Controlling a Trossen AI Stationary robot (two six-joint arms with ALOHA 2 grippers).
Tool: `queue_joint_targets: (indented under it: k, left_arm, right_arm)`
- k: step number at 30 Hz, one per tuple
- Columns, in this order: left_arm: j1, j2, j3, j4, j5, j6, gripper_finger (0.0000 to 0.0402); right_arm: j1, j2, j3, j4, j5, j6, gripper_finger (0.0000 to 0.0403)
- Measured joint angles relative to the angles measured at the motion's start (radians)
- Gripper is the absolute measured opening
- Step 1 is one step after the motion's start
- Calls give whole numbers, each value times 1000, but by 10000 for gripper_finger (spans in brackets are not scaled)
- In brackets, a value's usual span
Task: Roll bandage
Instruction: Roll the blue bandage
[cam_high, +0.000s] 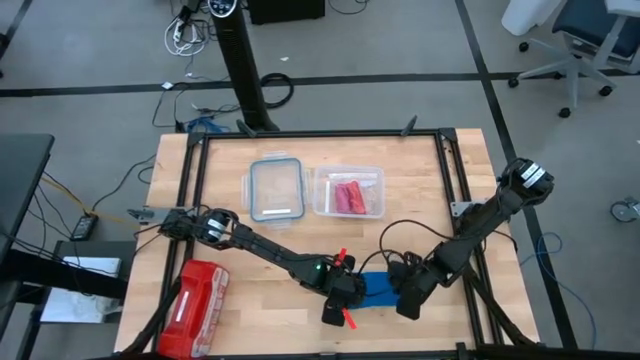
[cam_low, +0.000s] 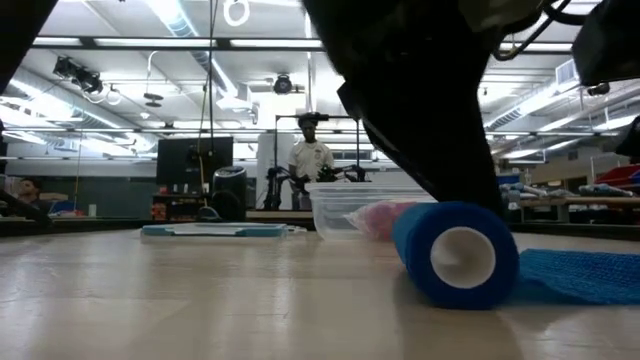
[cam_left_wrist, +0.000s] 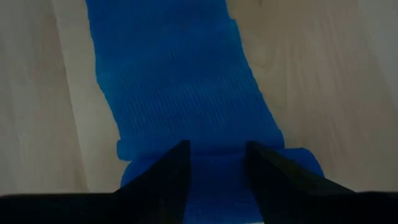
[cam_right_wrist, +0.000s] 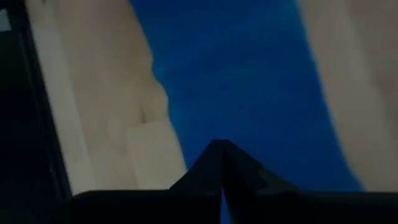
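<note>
High view: wooden table (cam_high: 420, 170) with a dark frame. The bandage (cam_high: 378, 288) lies near the front edge, a short blue strip showing between the two grippers. The left gripper (cam_high: 338, 302) sits at the strip's left end, the right gripper (cam_high: 408, 300) at its right end. Farther back on the table lie a clear lid (cam_high: 276, 189) and, beside it, a clear box (cam_high: 348, 192) holding red-pink rolls (cam_high: 347, 196). A red pouch (cam_high: 194, 305) lies at the front left corner.

Low view: the bandage (cam_low: 456, 254) shows as a partly wound blue cylinder with a pale hollow core, resting on the table, its loose strip trailing flat to the right. A dark arm comes down directly behind and over the roll. The clear box (cam_low: 345, 208) stands behind it. A person (cam_low: 311, 152) stands far back in the room.

Left wrist view: the left gripper (cam_left_wrist: 216, 163) has its two fingers (cam_left_wrist: 169, 177) standing apart, astride the rolled end of the bandage (cam_left_wrist: 177, 87); the flat strip runs away from them over the wood.

Right wrist view: the right gripper (cam_right_wrist: 221, 163) has its fingers pressed together to a point, over the flat blue strip (cam_right_wrist: 249, 81); whether they pinch any fabric cannot be told.
</note>
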Motion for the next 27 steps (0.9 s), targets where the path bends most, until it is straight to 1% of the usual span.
queue_joint_targets:
  k: [8, 15, 20, 27]
  left_arm:
    - [-7, 3, -1, 18, -10, -70, 160]
    - [-16, 7, -3, 63, -32, -78, 160]
    - [-17, 34, -1, 110, -33, -73, 160]
    - [-17, 72, -2, 280, -34, -47, 160]
  right_arm:
    - [95, 88, 1, -28, 10, 94, 5]
    - [154, 107, 3, -33, 37, 182, 4]
    - [170, 107, 3, -35, 36, 209, 5]
    - [172, 107, 2, -37, 29, 212, 4]
